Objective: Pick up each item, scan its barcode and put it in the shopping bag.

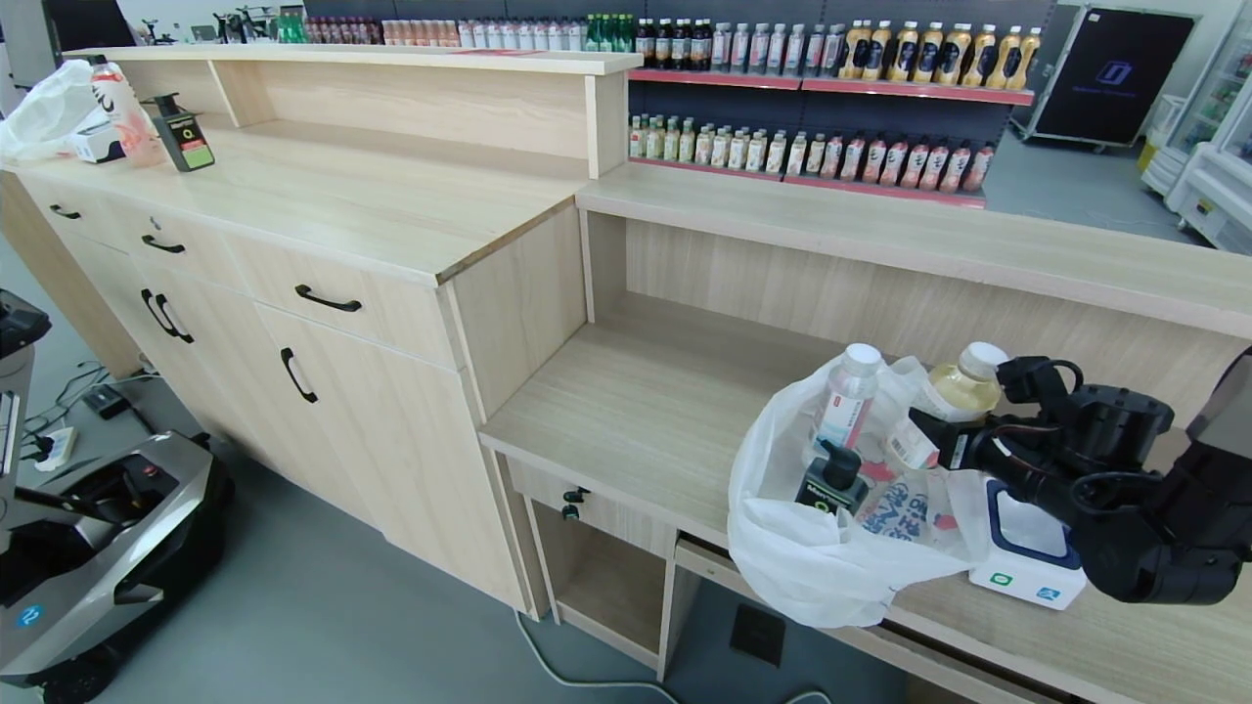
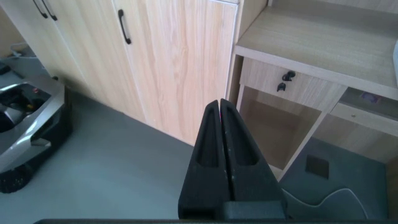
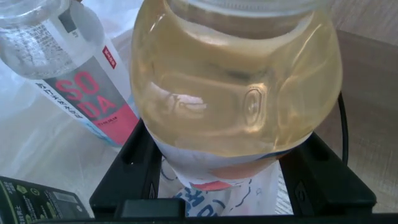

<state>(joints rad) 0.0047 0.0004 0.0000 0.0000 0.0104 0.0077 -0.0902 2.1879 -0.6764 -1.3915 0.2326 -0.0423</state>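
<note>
A white shopping bag (image 1: 822, 557) stands open on the lower counter (image 1: 636, 401). Inside it are a clear soda bottle (image 1: 846, 396) (image 3: 68, 68) with a white cap and a dark green pump bottle (image 1: 831, 481) (image 3: 37, 198). My right gripper (image 1: 929, 435) (image 3: 224, 171) is shut on a yellow tea bottle (image 1: 963, 389) (image 3: 236, 87), held tilted at the bag's mouth beside the soda bottle. My left gripper (image 2: 221, 112) is shut on nothing, low in front of the cabinet doors and above the grey floor.
A white and blue scanner (image 1: 1027, 562) sits on the counter just right of the bag. On the upper counter (image 1: 391, 210), far left, are another white bag (image 1: 39, 112), a peach bottle (image 1: 122, 108), a white box (image 1: 98, 147) and a pump bottle (image 1: 186, 132). Drink shelves (image 1: 831, 88) stand behind.
</note>
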